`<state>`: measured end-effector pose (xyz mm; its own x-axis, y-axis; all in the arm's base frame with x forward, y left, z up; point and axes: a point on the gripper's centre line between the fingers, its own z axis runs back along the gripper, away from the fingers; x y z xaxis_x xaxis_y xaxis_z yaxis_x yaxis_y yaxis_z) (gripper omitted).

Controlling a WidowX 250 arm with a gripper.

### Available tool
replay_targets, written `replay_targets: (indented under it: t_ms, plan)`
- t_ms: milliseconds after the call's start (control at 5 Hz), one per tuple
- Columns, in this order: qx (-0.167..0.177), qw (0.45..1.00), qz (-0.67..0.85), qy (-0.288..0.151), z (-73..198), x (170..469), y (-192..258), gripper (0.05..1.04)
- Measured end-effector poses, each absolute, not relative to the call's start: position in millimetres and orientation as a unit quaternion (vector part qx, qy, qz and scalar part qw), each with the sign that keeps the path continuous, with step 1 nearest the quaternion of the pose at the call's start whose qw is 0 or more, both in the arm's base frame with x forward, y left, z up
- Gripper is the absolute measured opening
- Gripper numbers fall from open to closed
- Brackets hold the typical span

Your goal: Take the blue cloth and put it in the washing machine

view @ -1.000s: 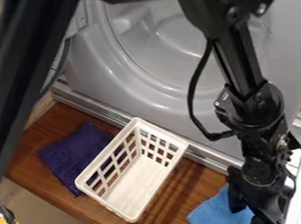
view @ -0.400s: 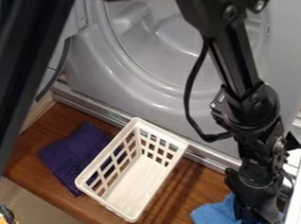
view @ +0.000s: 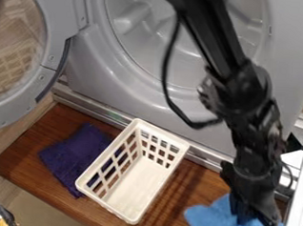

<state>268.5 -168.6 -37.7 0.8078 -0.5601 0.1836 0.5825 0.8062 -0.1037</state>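
Note:
The gripper [view: 254,218] is at the lower right, pointing down, shut on the blue cloth [view: 210,221]. The cloth bunches around the fingertips and spreads out to their left, low over the wooden board; whether any of it is lifted, I cannot tell. Behind the arm stands the grey washing machine [view: 96,69], its round opening in the upper middle and its door [view: 50,57] swung open to the left. Part of the opening is hidden by the arm.
A white slotted basket [view: 134,188] stands on the wooden board [view: 174,214] between the machine and the front edge. Left of it lies a dark purple cloth [view: 72,156], partly behind the basket's wall. A white metal edge [view: 297,203] runs down the right side.
The gripper's fingers have closed on the blue cloth, whose left part has shifted a little left. The arm has swung slightly left, and the dark arm part at the left has moved away, uncovering the open door.

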Motion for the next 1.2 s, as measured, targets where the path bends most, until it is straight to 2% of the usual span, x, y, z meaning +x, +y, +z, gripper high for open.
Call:
replay_targets:
  t_ms: [200,600,800,1000,1200]
  plan:
    - [-0.072,0.946,-0.3,-0.099,-10,264,-158,0.059]
    - [-0.036,0.964,-0.246,-0.094,34,250,-111,0.059]
    - [-0.022,0.969,-0.217,-0.117,55,251,-91,0.059]
    - [-0.004,0.971,-0.174,-0.165,74,267,-56,0.059]
    - [-0.002,0.965,-0.169,-0.201,83,284,-44,0.059]
